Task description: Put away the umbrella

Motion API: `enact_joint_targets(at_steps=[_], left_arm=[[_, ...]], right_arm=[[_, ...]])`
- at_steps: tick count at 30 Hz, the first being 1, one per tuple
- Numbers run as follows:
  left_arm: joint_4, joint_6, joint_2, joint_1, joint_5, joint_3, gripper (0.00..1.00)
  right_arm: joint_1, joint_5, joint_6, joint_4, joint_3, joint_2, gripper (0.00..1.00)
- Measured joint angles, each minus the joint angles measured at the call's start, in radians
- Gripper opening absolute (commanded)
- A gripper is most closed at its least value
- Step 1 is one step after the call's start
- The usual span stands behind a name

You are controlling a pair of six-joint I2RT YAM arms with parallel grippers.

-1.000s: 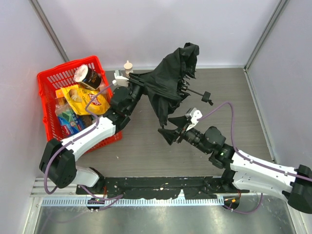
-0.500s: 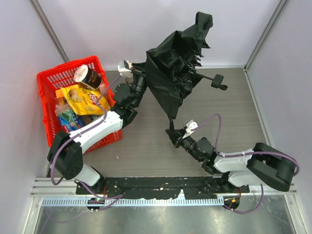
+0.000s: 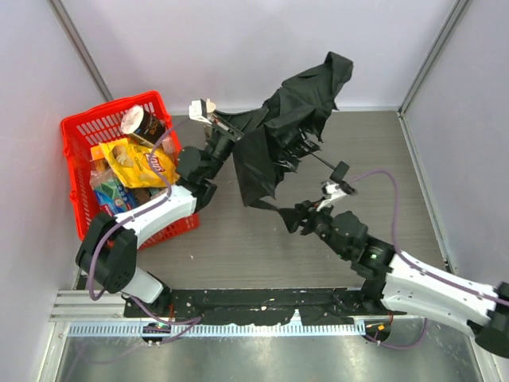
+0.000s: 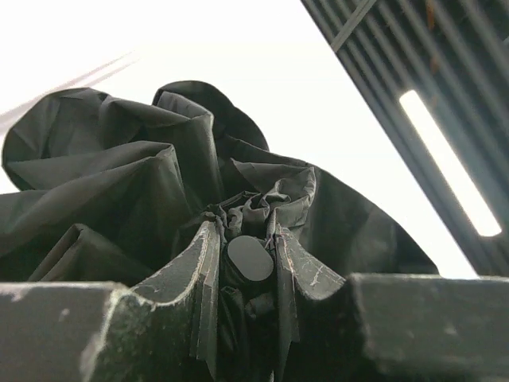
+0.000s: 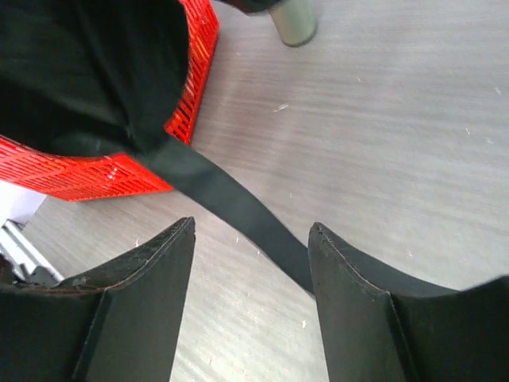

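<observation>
the umbrella (image 3: 286,119) hangs in the air just right of the red basket (image 3: 73,171), its dark fabric bunched and half-folded, tilted up and away from the basket toward the back wall. the left gripper (image 3: 221,137) reaches up past the basket's right wall and holds the umbrella by its top end; in the left wrist view its fingers (image 4: 191,267) are pressed in on either side of a small round black cap (image 4: 250,259), with crumpled fabric squeezed around it. the thin shaft (image 3: 318,157) sticks out of the canopy on the side away from the basket and ends in the small black handle (image 3: 340,171), clear of the table (image 3: 382,159). a black strap (image 5: 231,208) trails from the canopy's lower edge, down and away from the basket, to the right gripper (image 3: 293,216), which sits low over the table well to the basket's right. its fingers (image 5: 151,278) are spread apart, with the strap running loose through the gap between them rather than pinched. inside the basket lie a yellow snack bag (image 3: 139,163) and a round tub (image 3: 143,123).
</observation>
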Motion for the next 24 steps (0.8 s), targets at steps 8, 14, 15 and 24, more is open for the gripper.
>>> enact_joint_targets(at_steps=[8,14,15,24], left_arm=[[-0.011,0.237,-0.005,0.226,0.238,-0.002,0.0],[-0.073,0.462,-0.117,0.236,0.323,-0.061,0.0],[-0.073,0.505,-0.152,0.233,0.332,-0.088,0.0],[0.008,0.702,-0.237,0.219,0.365,-0.198,0.0]], right_arm=[[-0.001,0.054,0.312,-0.636,0.058,-0.355,0.61],[-0.001,0.026,0.33,-0.805,0.234,-0.339,0.62],[-0.001,0.017,0.315,-0.807,0.302,-0.313,0.62],[-0.001,0.051,0.309,-0.71,0.737,-0.122,0.72]])
